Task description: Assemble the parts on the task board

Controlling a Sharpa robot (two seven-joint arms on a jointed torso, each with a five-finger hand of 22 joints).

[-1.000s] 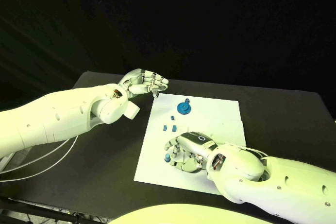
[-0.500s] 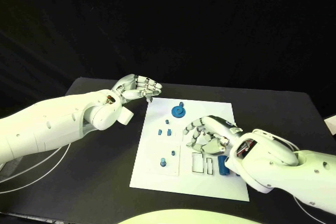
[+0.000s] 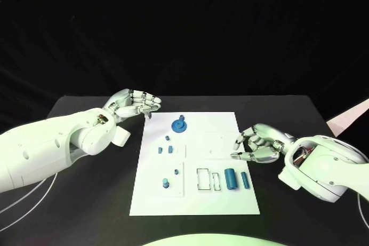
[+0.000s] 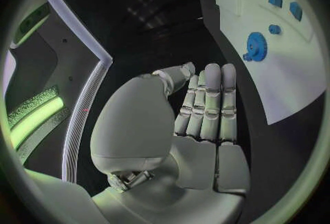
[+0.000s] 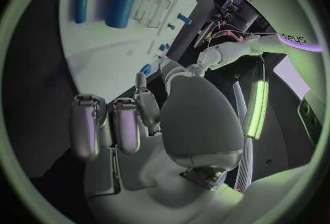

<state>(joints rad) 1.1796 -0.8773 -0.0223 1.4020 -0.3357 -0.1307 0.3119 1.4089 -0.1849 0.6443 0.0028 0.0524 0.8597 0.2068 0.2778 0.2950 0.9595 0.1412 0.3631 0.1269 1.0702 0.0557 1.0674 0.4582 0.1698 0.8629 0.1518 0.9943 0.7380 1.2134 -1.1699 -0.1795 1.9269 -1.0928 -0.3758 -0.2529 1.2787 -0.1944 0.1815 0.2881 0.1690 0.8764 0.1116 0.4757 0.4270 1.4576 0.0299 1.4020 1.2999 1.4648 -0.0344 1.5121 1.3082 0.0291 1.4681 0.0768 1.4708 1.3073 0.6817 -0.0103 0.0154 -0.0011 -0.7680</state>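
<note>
The white task board (image 3: pixel 207 203) lies in the middle of the table. On it are a blue gear (image 3: pixel 179 126), two small blue pieces (image 3: pixel 165 149), a blue peg (image 3: pixel 165 183), and two blue cylinders (image 3: pixel 231 179) beside empty slots (image 3: pixel 203 180). My left hand (image 3: pixel 135 103) hovers off the board's far left corner with its fingers curled in on nothing. My right hand (image 3: pixel 257 143) sits at the board's right edge, fingers curled, nothing in it. The left wrist view has the curled left hand (image 4: pixel 206 103) near the gear (image 4: pixel 256 46). In the right wrist view the right hand (image 5: pixel 131 119) faces the cylinders (image 5: pixel 124 4).
Black table (image 3: pixel 92 203) surrounds the board on all sides. My left forearm (image 3: pixel 54 144) lies over the table's left part and my right forearm (image 3: pixel 330 171) over its right part. A pale object (image 3: pixel 353 115) shows at the right edge.
The head camera has shifted. My right hand has drawn back from over the board's near part to its right edge, uncovering the slots and cylinders. The left hand holds its place by the far left corner.
</note>
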